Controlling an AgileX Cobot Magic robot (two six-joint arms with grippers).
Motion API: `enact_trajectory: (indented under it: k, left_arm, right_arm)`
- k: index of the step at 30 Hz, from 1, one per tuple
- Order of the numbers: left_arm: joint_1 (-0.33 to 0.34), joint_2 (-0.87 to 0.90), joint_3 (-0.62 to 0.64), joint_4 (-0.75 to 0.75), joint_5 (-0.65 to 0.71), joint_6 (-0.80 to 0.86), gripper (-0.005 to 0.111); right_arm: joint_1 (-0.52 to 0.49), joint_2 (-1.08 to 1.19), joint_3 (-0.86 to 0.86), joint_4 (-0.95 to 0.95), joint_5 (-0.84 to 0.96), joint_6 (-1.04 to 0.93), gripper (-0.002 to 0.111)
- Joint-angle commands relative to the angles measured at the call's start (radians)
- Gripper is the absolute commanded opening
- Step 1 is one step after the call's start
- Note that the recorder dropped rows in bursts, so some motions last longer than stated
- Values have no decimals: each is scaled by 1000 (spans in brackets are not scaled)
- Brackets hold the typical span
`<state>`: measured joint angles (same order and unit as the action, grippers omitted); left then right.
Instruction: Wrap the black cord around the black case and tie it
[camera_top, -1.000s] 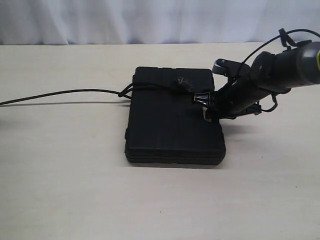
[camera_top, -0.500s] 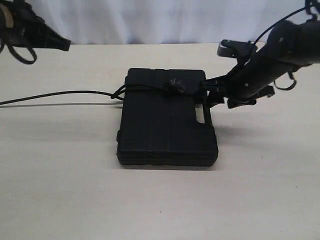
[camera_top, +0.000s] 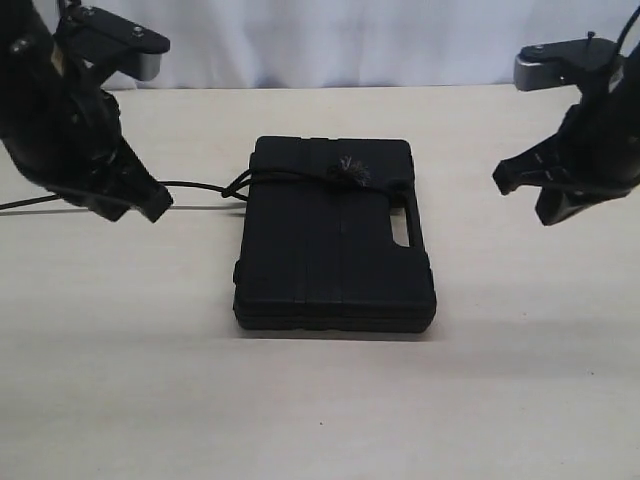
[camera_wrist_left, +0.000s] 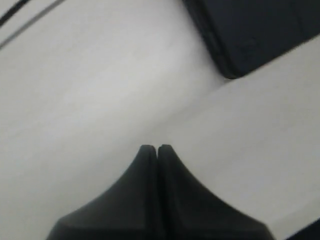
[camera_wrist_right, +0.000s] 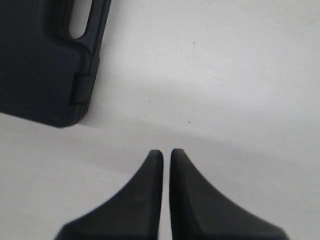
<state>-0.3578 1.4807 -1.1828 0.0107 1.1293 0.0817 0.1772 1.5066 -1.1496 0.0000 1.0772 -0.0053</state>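
The black case (camera_top: 335, 250) lies flat mid-table, its handle cutout (camera_top: 405, 230) on the right side. The black cord (camera_top: 290, 176) crosses the lid near the far edge, its frayed greyish knot (camera_top: 348, 171) on top, and the long end trails left over the table (camera_top: 200, 185). My left gripper (camera_top: 152, 205) hangs shut and empty left of the case, beside the trailing cord. My right gripper (camera_top: 528, 195) hovers right of the case, jaws nearly together, holding nothing. The left wrist view shows a case corner (camera_wrist_left: 250, 35), the cord (camera_wrist_left: 12, 12) and the left gripper (camera_wrist_left: 153, 147). The right wrist view shows the case (camera_wrist_right: 40, 60) and the right gripper (camera_wrist_right: 166, 151).
Pale bare tabletop (camera_top: 320, 400) surrounds the case. A white curtain (camera_top: 330, 40) backs the far edge of the table.
My right gripper has drawn back from the case's handle side, up and to the right. The left arm has come in from the upper left, beside the cord. The case shifted slightly left.
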Motion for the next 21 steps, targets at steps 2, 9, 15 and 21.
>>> enact_trajectory:
  k: [2,9,15,21]
  left_arm:
    - [-3,-256,179,-237,-183,118,0]
    - [-3,-602,429,-322,-577,166,0]
    - [-3,-793,614,-365,-905,180,0]
    - [-3,-856,623,-363,-874,180,0]
  right_arm:
    - [-1,-186,139,0,-52,53,5]
    - [-1,-501,356,29,-385,53,5]
    - [-1,-703,578,-19,-751,44,5]
    - [-1,-801,675,-15,-743,44,5]
